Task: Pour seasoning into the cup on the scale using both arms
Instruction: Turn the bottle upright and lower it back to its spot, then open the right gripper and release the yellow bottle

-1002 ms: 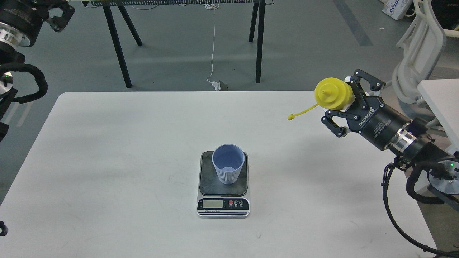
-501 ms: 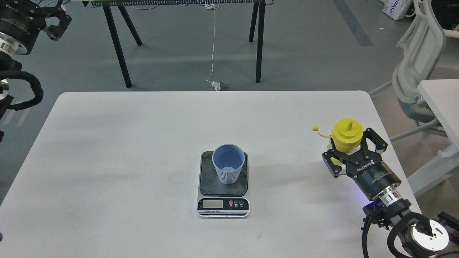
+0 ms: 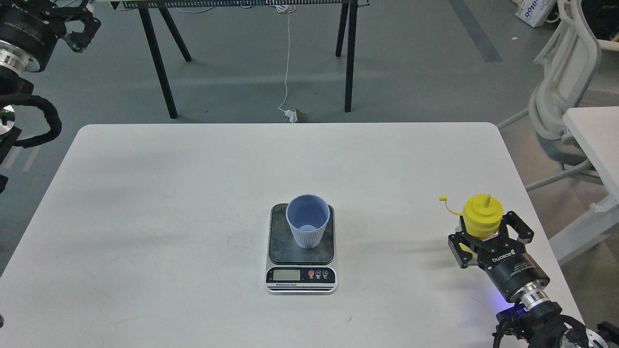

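Note:
The light-blue cup (image 3: 307, 227) stands upright on the dark platform of the scale (image 3: 301, 278) at the table's middle front. The yellow seasoning bottle (image 3: 480, 215) is upright near the table's right front edge, its nozzle up and its tethered cap hanging off to the left. My right gripper (image 3: 489, 232) is shut on the bottle's body, well to the right of the cup. My left gripper (image 3: 80, 26) is high at the far top left, off the table, dark and partly cut off, with nothing seen in it.
The white table (image 3: 169, 203) carries only the scale and cup. Black trestle legs (image 3: 159, 63) and a white cable (image 3: 287, 58) stand on the floor behind it. A white chair (image 3: 561, 87) and a second table edge are at the right.
My right gripper has carried the bottle down and toward the front right, turning it from tilted to upright near the table's edge. My left arm has barely shifted.

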You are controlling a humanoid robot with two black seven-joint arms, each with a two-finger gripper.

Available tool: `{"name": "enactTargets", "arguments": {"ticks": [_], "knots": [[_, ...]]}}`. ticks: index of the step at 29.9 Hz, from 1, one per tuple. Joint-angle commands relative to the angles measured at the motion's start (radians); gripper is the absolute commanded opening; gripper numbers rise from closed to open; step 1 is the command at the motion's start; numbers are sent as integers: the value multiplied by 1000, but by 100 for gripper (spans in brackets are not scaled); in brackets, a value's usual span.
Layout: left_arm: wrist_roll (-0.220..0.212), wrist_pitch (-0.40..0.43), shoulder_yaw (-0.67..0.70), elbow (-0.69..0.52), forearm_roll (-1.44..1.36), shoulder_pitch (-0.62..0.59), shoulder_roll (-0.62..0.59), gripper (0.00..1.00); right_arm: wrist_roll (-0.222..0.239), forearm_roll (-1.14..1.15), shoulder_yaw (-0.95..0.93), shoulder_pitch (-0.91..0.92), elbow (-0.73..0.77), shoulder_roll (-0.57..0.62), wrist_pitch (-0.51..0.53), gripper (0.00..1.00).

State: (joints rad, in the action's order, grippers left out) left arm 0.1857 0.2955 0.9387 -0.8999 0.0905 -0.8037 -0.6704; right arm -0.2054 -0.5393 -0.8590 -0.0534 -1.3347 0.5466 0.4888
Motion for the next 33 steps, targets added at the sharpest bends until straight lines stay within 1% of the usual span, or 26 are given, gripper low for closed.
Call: {"name": "enactTargets", "arguments": {"ticks": [1,5,9,10,16,19,20,22,24,31,32,33], "knots": [[0,1,0,-1,0,0,0,100,1,2,0,18,29,-33,0,32],[0,2,0,-1,0,0,0,100,6,6,14,70,94,-63,0,33],[1,1,0,-1,0,0,2,100,6,6,23,96,101,-73,0,33],[1,2,0,-1,0,1,2,100,6,6,23,96,101,-73,0,35],[1,1,-1,-1,0,1,3,100,8,10,28,90,101,-73,0,53],[1,1,-1,-1,0,0,3,100,8,12,37,84,92,-71,0,69],[0,1,-1,-1,0,0,3,100,8,12,38,83,92,-70,0,72],[0,2,-1,-1,0,1,2,100,8,12,40,78,94,-67,0,77],[0,4,-1,-1,0,0,2,100,8,12,41,72,92,-65,0,80],[0,4,-1,-1,0,1,0,100,6,13,52,32,83,-56,0,84],[1,4,-1,-2,0,0,0,100,6,13,51,17,72,-53,0,88],[1,4,-1,-5,0,1,0,100,4,15,46,-5,62,-51,0,93]]}}
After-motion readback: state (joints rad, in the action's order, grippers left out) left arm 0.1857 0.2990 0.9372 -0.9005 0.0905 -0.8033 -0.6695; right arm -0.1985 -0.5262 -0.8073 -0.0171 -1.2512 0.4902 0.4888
